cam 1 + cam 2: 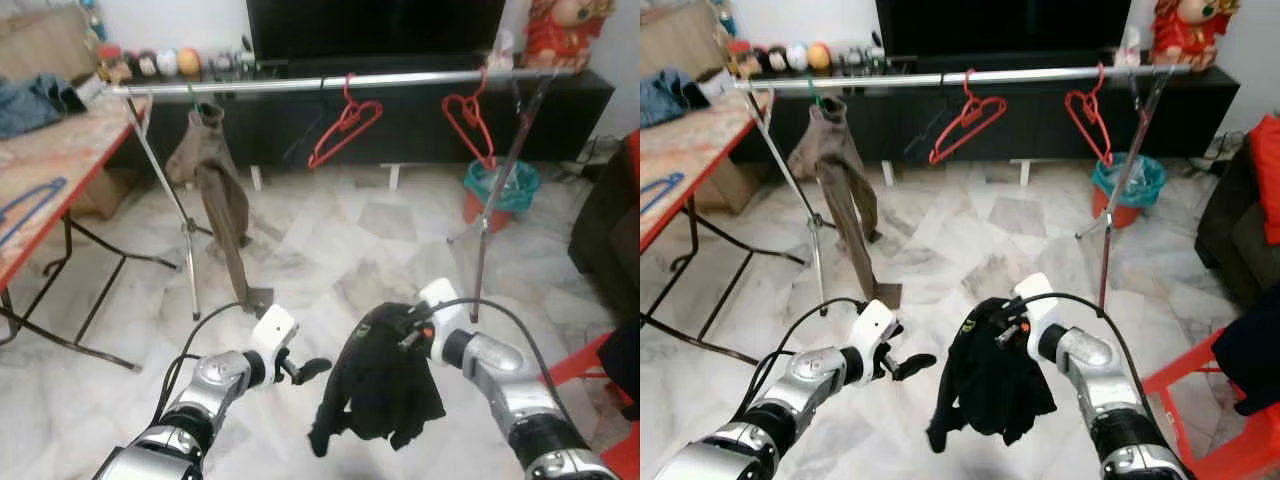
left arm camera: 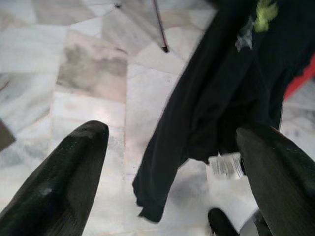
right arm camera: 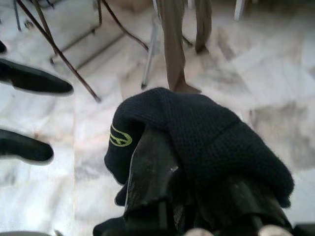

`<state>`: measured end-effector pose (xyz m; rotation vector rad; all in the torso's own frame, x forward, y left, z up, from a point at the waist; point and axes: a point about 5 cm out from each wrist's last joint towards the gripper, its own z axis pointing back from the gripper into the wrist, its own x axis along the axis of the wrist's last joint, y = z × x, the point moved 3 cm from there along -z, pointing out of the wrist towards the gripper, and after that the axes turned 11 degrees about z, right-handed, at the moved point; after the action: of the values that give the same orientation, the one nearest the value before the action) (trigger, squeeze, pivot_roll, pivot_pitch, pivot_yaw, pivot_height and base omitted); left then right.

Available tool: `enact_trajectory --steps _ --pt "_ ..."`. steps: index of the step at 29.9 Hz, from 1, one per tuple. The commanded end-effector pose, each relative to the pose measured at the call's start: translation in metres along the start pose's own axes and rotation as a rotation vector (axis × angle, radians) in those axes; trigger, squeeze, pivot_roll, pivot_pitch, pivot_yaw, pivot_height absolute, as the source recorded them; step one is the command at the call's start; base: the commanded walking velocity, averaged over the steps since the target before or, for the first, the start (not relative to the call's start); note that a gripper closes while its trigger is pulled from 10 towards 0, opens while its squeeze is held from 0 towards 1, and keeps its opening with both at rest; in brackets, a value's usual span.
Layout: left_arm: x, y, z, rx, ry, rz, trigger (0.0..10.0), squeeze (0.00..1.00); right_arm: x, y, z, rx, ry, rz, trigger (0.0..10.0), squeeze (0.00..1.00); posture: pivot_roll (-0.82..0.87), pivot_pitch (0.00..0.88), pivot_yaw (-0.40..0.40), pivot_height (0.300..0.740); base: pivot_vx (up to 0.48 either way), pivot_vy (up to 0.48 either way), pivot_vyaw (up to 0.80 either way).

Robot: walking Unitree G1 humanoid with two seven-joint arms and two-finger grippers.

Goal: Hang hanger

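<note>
A metal clothes rail (image 1: 350, 82) on tripod legs crosses the room ahead. Two empty red hangers (image 1: 345, 130) (image 1: 470, 120) and a brown garment (image 1: 215, 185) hang from it. My right gripper (image 1: 408, 335) is shut on a black garment (image 1: 385, 390) with a small yellow-green logo (image 3: 120, 136). The cloth drapes over the fingers and hangs down over the floor at low centre. My left gripper (image 1: 308, 370) is open just left of the garment, not touching it. In the left wrist view its fingers (image 2: 69, 167) stand wide apart with the black cloth (image 2: 221, 98) beyond them.
A folding table (image 1: 45, 165) at the left carries a blue hanger (image 1: 30, 205) and denim clothing (image 1: 30, 100). Behind the rail stands a black TV cabinet (image 1: 420, 115). A teal bin (image 1: 500, 190), a dark sofa (image 1: 610, 220) and a red chair (image 1: 575, 365) are on the right.
</note>
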<state>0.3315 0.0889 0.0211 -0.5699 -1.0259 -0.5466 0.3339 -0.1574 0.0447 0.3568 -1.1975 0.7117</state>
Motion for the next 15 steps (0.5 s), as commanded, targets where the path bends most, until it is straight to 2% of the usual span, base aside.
enact_trajectory --steps 1,15 --pt "-0.0054 0.0045 0.0038 0.017 0.028 -0.026 10.0 0.00 0.0074 0.0026 -0.0058 0.003 -0.021 -0.004 10.0 0.00 -0.04 0.024 0.074 0.740 0.000 0.000 0.00" --pt "-0.0028 0.0054 0.0066 -0.016 0.017 -0.010 10.0 0.00 0.0059 0.0007 -0.0044 0.016 -0.001 0.010 10.0 0.00 -0.04 0.021 0.071 0.740 0.000 0.000 0.00"
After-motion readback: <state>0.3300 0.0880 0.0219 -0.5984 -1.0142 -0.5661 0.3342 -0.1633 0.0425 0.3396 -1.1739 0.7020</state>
